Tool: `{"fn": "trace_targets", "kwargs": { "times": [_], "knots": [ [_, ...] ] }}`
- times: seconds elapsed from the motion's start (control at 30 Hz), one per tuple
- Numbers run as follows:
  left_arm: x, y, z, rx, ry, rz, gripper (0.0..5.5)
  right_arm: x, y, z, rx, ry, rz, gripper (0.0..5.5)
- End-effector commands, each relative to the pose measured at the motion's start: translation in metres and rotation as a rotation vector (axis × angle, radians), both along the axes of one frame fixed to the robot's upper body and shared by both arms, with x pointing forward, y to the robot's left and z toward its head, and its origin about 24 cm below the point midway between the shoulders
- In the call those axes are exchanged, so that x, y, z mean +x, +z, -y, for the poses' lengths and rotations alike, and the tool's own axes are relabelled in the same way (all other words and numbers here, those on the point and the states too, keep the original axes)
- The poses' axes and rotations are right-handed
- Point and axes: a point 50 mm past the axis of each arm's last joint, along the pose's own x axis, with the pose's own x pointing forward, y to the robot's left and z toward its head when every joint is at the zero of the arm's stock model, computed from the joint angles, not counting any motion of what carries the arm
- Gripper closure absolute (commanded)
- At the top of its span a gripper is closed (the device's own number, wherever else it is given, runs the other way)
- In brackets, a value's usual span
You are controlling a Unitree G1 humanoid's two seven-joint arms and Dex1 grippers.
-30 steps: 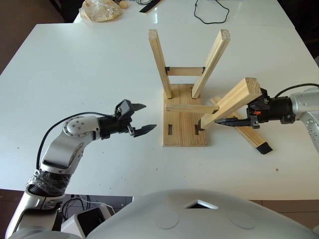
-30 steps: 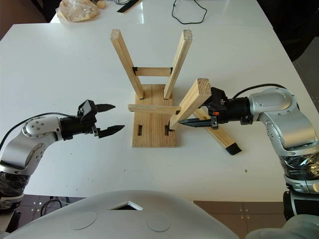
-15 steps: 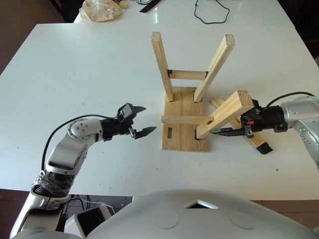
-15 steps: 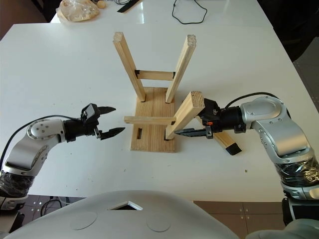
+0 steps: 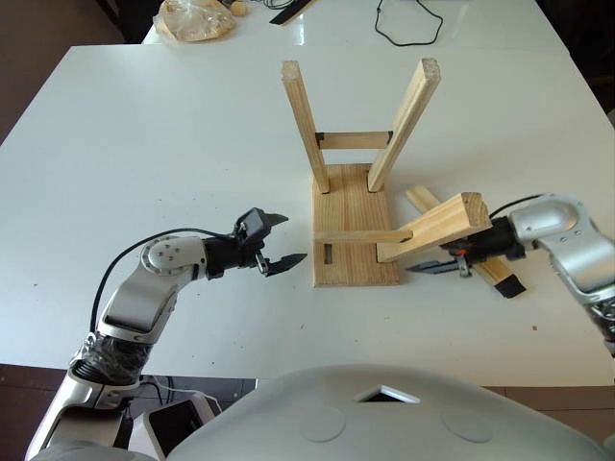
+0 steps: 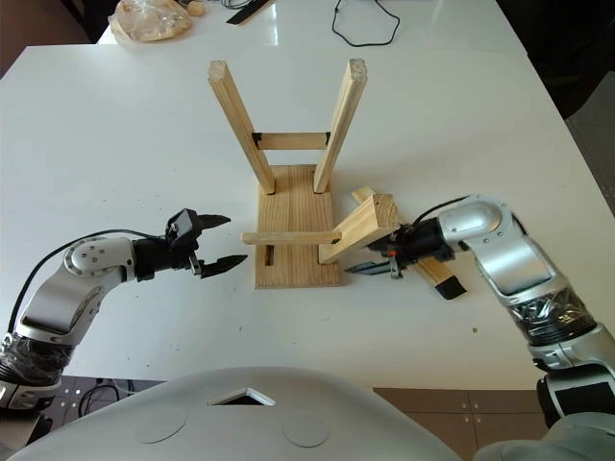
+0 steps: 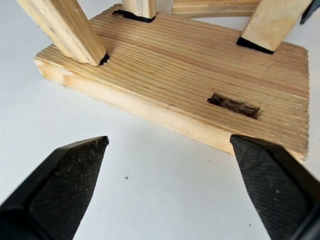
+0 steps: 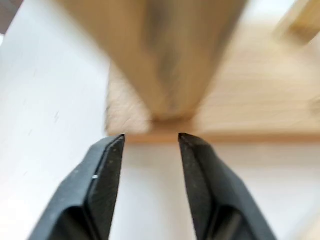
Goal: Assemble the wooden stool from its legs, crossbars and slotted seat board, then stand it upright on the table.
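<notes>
The slotted seat board (image 5: 354, 197) lies flat on the white table. Two legs (image 5: 306, 125) (image 5: 402, 123) stand in its far slots, joined by a crossbar (image 5: 357, 140). A third leg (image 5: 437, 223) leans low to the right from the near right slot, and its crossbar (image 5: 354, 235) juts left over the board. The near left slot (image 7: 234, 105) is empty. My right gripper (image 6: 357, 269) sits just under the leaning leg, open, with nothing between its fingertips (image 8: 107, 165). My left gripper (image 5: 277, 245) hovers open left of the board's near corner. A fourth leg (image 5: 492, 271) lies behind the right gripper.
A plastic bag (image 5: 195, 17) and a black cable (image 5: 408, 24) lie on the far table. Bare white tabletop stretches to the left of the board and along the near edge.
The third leg has tipped lower to the right, and my right gripper has dropped with it toward the table. My left gripper has edged closer to the board.
</notes>
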Motion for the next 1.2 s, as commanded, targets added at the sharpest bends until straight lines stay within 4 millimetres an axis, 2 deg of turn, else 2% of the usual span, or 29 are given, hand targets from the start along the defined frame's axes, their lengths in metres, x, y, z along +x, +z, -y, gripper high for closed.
{"fn": "trace_targets", "kwargs": {
  "times": [0.03,0.13,0.27,0.43,0.53,0.67,0.7,0.77,0.83,0.87,0.97,1.13,1.2],
  "knots": [
    [-0.001,0.0,0.003,0.01,-0.003,0.012,0.99,0.008,0.002,-0.001,-0.025,0.013,-0.002,4.24],
    [-0.001,-0.001,0.005,0.008,-0.003,0.012,0.99,0.009,-0.002,-0.001,-0.04,0.019,-0.013,4.76],
    [-0.004,-0.003,0.006,0.007,0.004,0.01,0.99,0.01,0.008,0.002,-0.01,-0.015,0.029,5.3],
    [-0.008,-0.008,0.003,0.016,0.038,0.007,0.99,0.003,0.017,0.018,-0.026,-0.057,0.079,5.3],
    [-0.008,-0.009,0.003,0.017,0.052,0.009,0.99,-0.004,0.03,0.031,-0.003,-0.107,0.111,5.3],
    [-0.015,-0.011,0.0,0.013,0.09,0.009,0.99,-0.005,0.049,0.057,0.016,-0.314,0.223,5.3],
    [-0.017,-0.012,-0.002,0.01,0.106,0.01,0.99,-0.006,0.053,0.065,0.017,-0.375,0.233,5.13],
    [-0.022,-0.01,-0.004,-0.025,0.165,0.01,0.99,-0.019,0.058,0.084,-0.003,-0.44,0.189,4.9],
    [-0.028,-0.009,-0.006,-0.059,0.223,0.012,0.99,-0.036,0.056,0.098,-0.048,-0.459,0.131,4.59],
    [-0.03,-0.008,-0.007,-0.071,0.25,0.011,0.99,-0.038,0.054,0.104,-0.064,-0.489,0.118,4.4],
    [-0.036,-0.011,-0.01,-0.09,0.312,0.003,0.99,-0.04,0.045,0.112,-0.103,-0.538,0.104,4.4],
    [-0.039,-0.015,-0.01,-0.072,0.333,-0.002,0.99,-0.034,0.031,0.108,-0.124,-0.613,0.138,4.4],
    [-0.038,-0.015,-0.012,-0.064,0.339,0.0,0.99,-0.036,0.025,0.104,-0.117,-0.618,0.137,4.13]
  ]
}}
